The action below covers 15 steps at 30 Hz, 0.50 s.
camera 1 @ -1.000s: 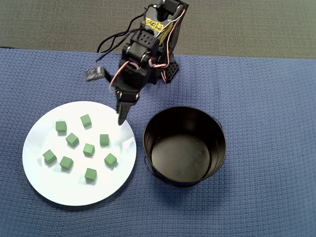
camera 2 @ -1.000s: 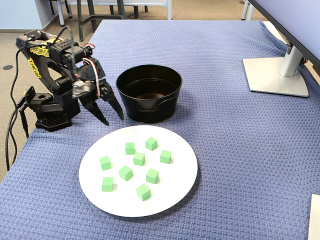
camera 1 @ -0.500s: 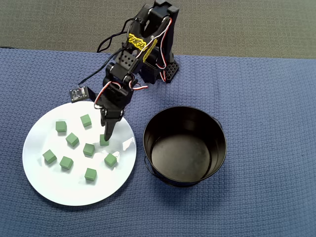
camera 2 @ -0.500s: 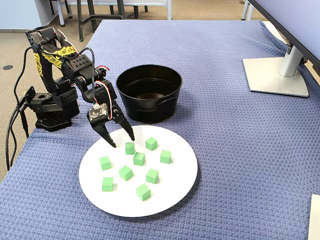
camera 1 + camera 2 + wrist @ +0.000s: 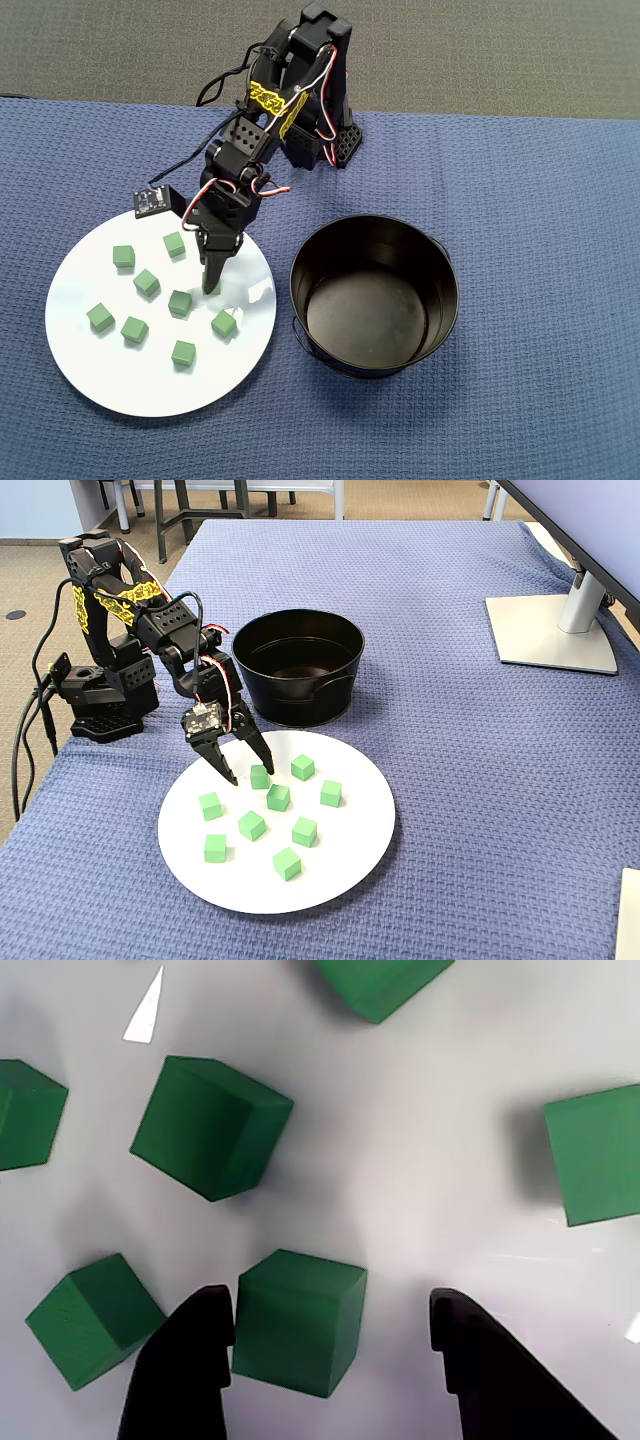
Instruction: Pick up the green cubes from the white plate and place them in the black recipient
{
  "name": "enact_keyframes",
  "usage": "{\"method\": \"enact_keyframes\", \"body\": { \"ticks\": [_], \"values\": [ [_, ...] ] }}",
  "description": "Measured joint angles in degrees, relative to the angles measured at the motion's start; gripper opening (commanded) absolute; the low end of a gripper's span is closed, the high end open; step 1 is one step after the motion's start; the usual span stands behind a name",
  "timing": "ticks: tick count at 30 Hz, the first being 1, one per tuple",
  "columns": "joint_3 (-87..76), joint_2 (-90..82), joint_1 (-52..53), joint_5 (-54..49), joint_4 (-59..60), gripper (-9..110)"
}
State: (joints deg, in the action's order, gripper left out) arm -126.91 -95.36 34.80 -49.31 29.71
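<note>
A blue waffle-weave cloth (image 5: 480,780) covered the table, with a monitor's grey stand (image 5: 552,630) at the far right of the fixed view and bare floor beyond the table's left edge. On the cloth lay a large round glossy white plate (image 5: 340,865), and just beyond it stood a round black metal pot (image 5: 298,666) with tall straight walls; the overhead view showed the pot's shiny inside (image 5: 370,318) holding nothing.

Small matte green cubes (image 5: 279,798) were scattered on the plate, apart from one another. The black two-finger gripper (image 5: 245,767) reached down over the plate's far left part with its jaws spread. In the fixed view one cube (image 5: 260,776) sat between the fingertips. In the overhead view the arm (image 5: 255,130) hid most of that cube (image 5: 214,287). The wrist view brought it close: the cube (image 5: 298,1322) lay on the white surface, just beside or touching the left finger (image 5: 185,1365), with a clear gap to the right finger (image 5: 500,1380).
</note>
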Motion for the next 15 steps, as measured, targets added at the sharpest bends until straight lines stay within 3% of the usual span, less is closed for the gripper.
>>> {"method": "enact_keyframes", "body": {
  "ticks": [15],
  "values": [
    [11.5,6.2,-1.4,5.2,10.8,14]
  ]
}}
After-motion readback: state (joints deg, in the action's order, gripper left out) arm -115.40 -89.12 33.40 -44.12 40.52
